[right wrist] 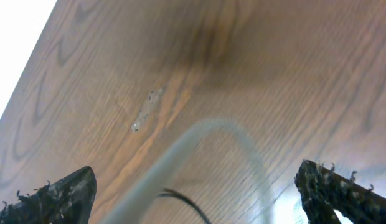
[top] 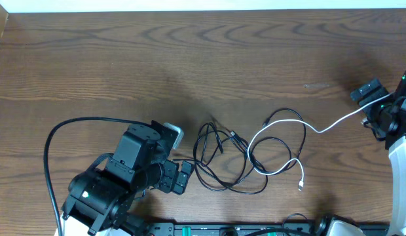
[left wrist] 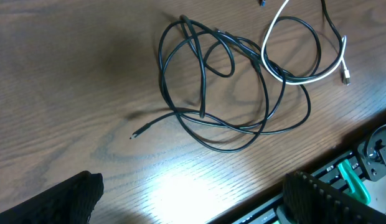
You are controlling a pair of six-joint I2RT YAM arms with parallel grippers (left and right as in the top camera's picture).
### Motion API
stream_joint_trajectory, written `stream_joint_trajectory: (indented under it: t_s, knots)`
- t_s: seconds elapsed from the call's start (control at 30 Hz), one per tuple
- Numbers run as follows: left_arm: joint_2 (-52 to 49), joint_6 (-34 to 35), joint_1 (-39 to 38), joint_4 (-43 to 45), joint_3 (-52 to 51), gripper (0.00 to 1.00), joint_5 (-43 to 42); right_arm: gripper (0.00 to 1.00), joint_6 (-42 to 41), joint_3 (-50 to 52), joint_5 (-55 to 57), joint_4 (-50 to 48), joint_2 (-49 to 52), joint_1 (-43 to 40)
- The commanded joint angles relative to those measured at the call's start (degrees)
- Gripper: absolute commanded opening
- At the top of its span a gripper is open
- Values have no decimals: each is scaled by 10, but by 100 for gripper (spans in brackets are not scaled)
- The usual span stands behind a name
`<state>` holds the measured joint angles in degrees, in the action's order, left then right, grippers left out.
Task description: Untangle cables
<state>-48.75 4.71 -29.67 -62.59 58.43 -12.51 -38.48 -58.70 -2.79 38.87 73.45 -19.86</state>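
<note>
The cables lie in a tangle at mid-table. Thin black cords (top: pixel 216 160) loop over each other, and a white cable (top: pixel 334 122) winds through their right side, its plug end (top: pixel 300 187) on the wood. From there the white cable runs right into my right gripper (top: pixel 376 105). In the right wrist view this gripper (right wrist: pixel 196 193) is open, the blurred white cable (right wrist: pixel 174 162) passing loosely between the wide fingers. My left gripper (top: pixel 180 156) stands open just left of the tangle; its view shows the black loops (left wrist: pixel 202 93) and white cable (left wrist: pixel 266 53) ahead.
A thick black arm lead (top: pixel 52 151) arcs around the left arm. A rail with green parts (left wrist: pixel 355 180) runs along the table's near edge. A pale scuff (right wrist: pixel 146 112) marks the wood near the right gripper.
</note>
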Motion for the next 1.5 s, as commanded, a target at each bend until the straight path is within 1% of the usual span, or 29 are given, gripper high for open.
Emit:
stream_joint_trajectory:
  t_s: [0.0,0.23,0.37,0.53,0.67,0.73,0.8,0.83,0.87,0.9,0.97,1.0,1.03,1.07,1.1,1.13,1.17,1.2,1.27,1.37,1.43,1.47]
  knots:
    - [2,5,2,0,6,98,-8,99,-116,-1,-1,16,1,0]
    - [2,5,2,-2,6,98,-14,99,-251,-1,123,103,1,-6]
    - [2,5,2,2,6,98,-14,99,-262,-1,130,144,1,-6]
    - [2,5,2,3,6,98,-14,99,-262,-1,83,259,1,-5]
    - [2,5,2,3,6,98,-14,99,-260,-1,-32,362,1,-5]
    - [2,5,2,3,6,98,-14,99,-236,-1,-96,392,1,-5]
    - [2,5,2,3,6,98,-14,99,-186,-1,-162,400,1,-5]
    - [2,5,2,3,6,98,-14,99,-138,-1,-210,400,1,-5]
    - [2,5,2,3,6,97,-14,99,-107,-1,-250,401,1,-5]
    - [2,5,2,3,6,98,-14,99,-53,-1,-326,402,1,-5]
    - [2,5,2,3,6,98,-14,99,14,-1,-422,398,1,-5]
    - [2,5,2,3,6,98,-14,94,22,-1,-440,382,1,-6]
    - [2,5,2,3,6,98,-14,86,21,-1,-438,351,1,-6]
    - [2,5,2,3,6,98,-14,59,22,-1,-417,318,1,-6]
    - [2,5,2,3,6,98,-14,19,30,-1,-308,262,1,-6]
    - [2,5,2,3,6,98,-14,36,24,-1,-236,249,1,-6]
    - [2,5,2,3,6,98,-14,99,7,-1,-172,245,1,-6]
    - [2,5,2,3,6,98,-14,99,-12,-1,-141,250,2,-6]
    - [2,5,2,3,6,98,-14,99,-24,-1,-151,273,2,-5]
    - [2,5,2,6,6,98,-14,99,-24,-1,-269,326,2,-6]
    - [2,5,2,9,6,98,-14,99,-38,-1,-309,343,2,-6]
    - [2,5,2,10,6,98,-14,99,-58,-1,-312,347,2,-6]
